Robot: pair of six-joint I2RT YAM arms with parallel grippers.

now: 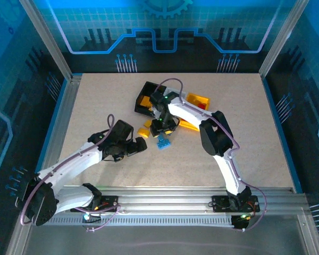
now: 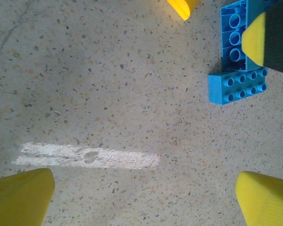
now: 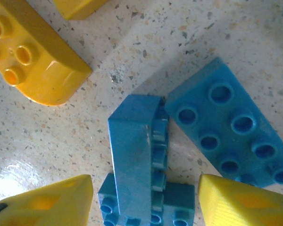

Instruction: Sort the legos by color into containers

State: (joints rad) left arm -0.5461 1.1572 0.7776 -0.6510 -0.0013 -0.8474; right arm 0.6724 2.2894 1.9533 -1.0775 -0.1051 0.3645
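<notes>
1. left hand [image 1: 140,144] hovers low over the speckled beige surface [image 1: 95,106], left of centre. its yellow fingertips [image 2: 19,195] are spread wide, with bare surface between them. in the left wrist view a pale scuff mark [image 2: 85,156] lies just ahead of them.
2. two loose yellow-orange studded plastic bricks [image 1: 144,130] lie just beyond the left hand, near the middle of the surface.
3. behind them a black open-top rectangular plastic bin [image 1: 147,87] sits at an angle, with more yellow-orange pieces [image 1: 143,101] inside it.
4. a cluster of light blue studded plastic bricks [image 1: 163,142] lies at the centre, just right of the left hand's tips. in the right wrist view a tall blue brick [image 3: 137,150] lies on its side. it touches a flat blue plate [image 3: 231,132], studs up, on its right, and a low blue brick [image 3: 146,207] at its near end.
5. right hand [image 1: 164,132] points down over this cluster. its yellow fingertips [image 3: 47,202] are partly apart, one on each side of the low blue brick and very close to it. i cannot tell whether they squeeze it. a curved yellow-orange brick [image 3: 33,61] lies up and to the left, apart from the blue ones.
6. a yellow-orange open-top plastic bin [image 1: 196,96] sits right of the black one, behind the right arm. it holds a red piece [image 1: 202,105].
</notes>
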